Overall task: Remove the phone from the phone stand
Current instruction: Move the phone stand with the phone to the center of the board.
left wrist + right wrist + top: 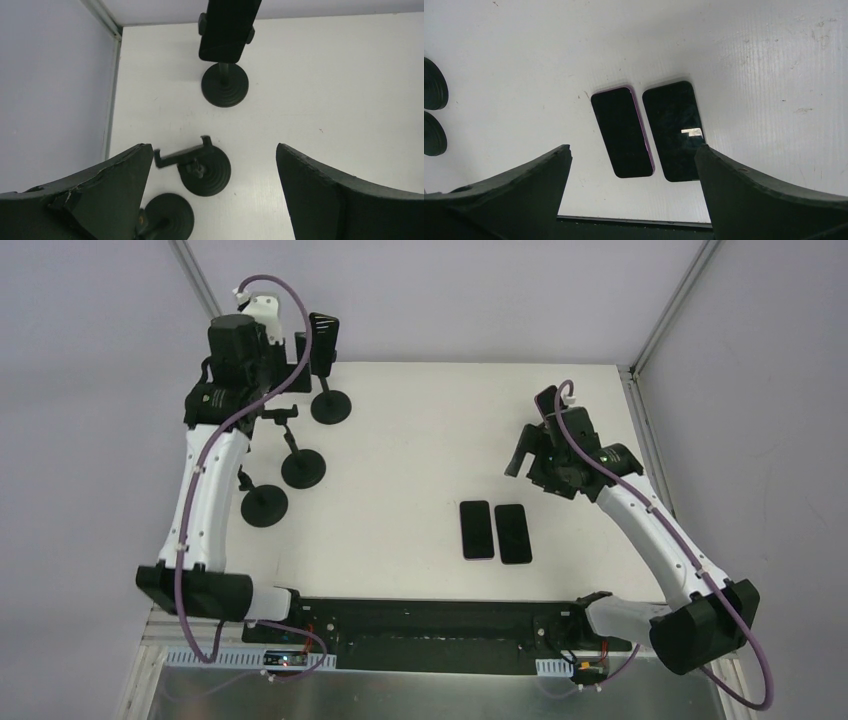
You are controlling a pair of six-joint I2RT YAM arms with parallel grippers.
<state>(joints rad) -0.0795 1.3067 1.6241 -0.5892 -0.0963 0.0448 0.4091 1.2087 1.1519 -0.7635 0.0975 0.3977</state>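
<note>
Phone is clamped upright in the far phone stand. The left pincer, wide open and empty, should be centred across its edges before being closed; right pincer likewise open, empty.

Three stands crowd the left of the table in a slanted row. The far stand lifts its phone above the surface, close to the left wall; bare table lies to its right. Nothing stands between the wide-spread left gripper and the phone — the middle stand and near stand sit lower, beneath it. Two flat phones lie side by side mid-table, low obstacles with open surface around them.
</note>
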